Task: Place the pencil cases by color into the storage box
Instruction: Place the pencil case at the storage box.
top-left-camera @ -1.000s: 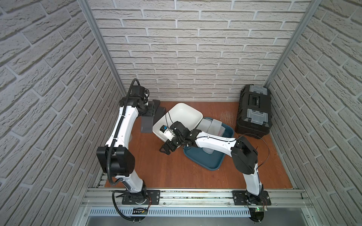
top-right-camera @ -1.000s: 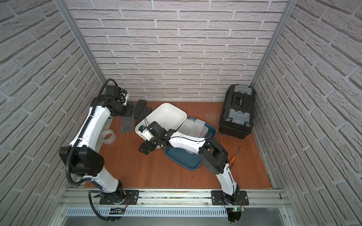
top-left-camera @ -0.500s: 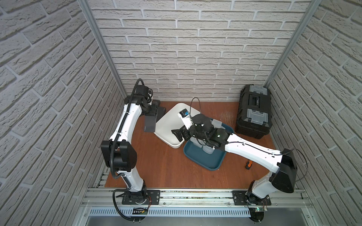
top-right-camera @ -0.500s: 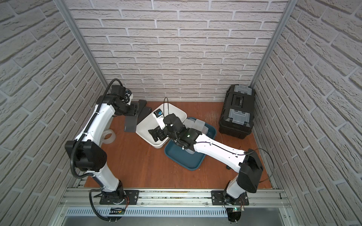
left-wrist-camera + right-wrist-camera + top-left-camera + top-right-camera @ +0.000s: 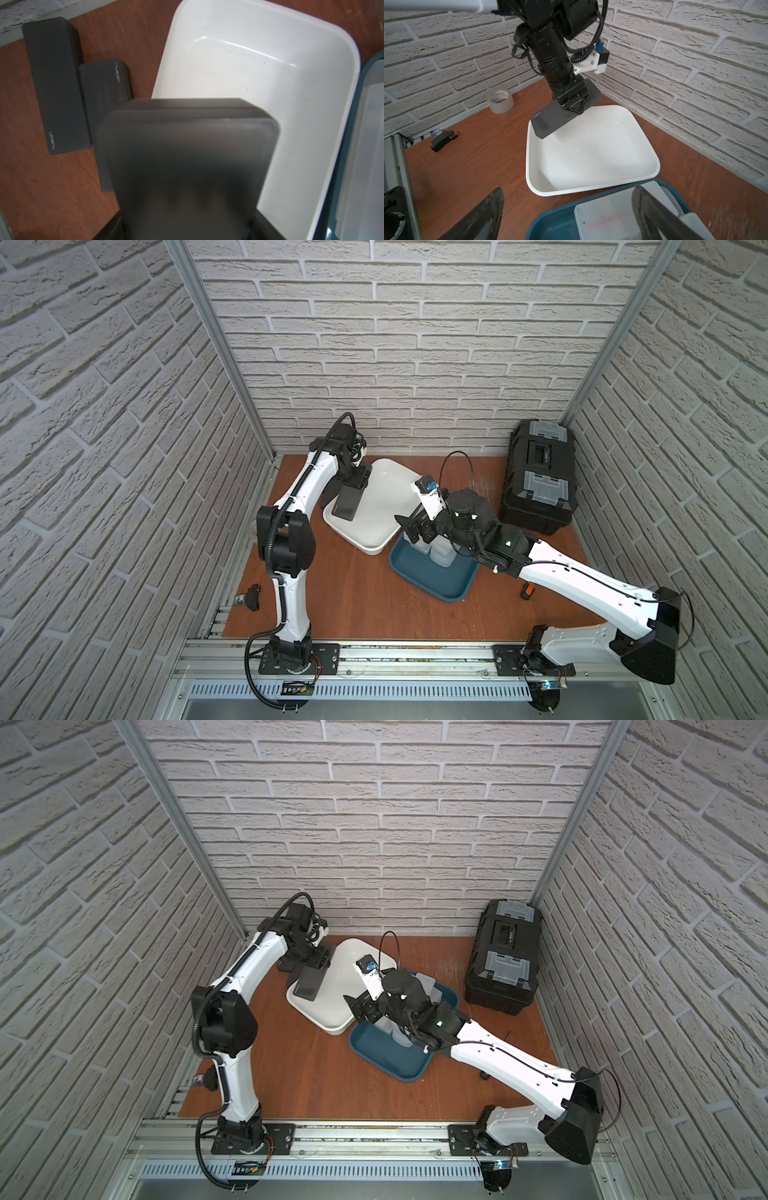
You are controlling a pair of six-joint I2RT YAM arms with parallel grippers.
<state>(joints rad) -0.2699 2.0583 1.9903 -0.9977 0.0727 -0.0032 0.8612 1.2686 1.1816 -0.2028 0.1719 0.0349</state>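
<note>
Right wrist view: left gripper (image 5: 576, 108) held black pencil case (image 5: 550, 122) lengthwise over white box (image 5: 527, 158) rim; right gripper (image 5: 568, 189) stood wide.

You're seeing "nusign" in pale lettering near one end of the lifted black pencil case (image 5: 550, 122). On the desk (image 5: 41, 187), the same brand is showing near one end of the long black case (image 5: 56, 83), and again on the second black case (image 5: 104, 93) just beside it. The tape roll (image 5: 500, 100) is carrying print on its inner core, too small to read.
</note>
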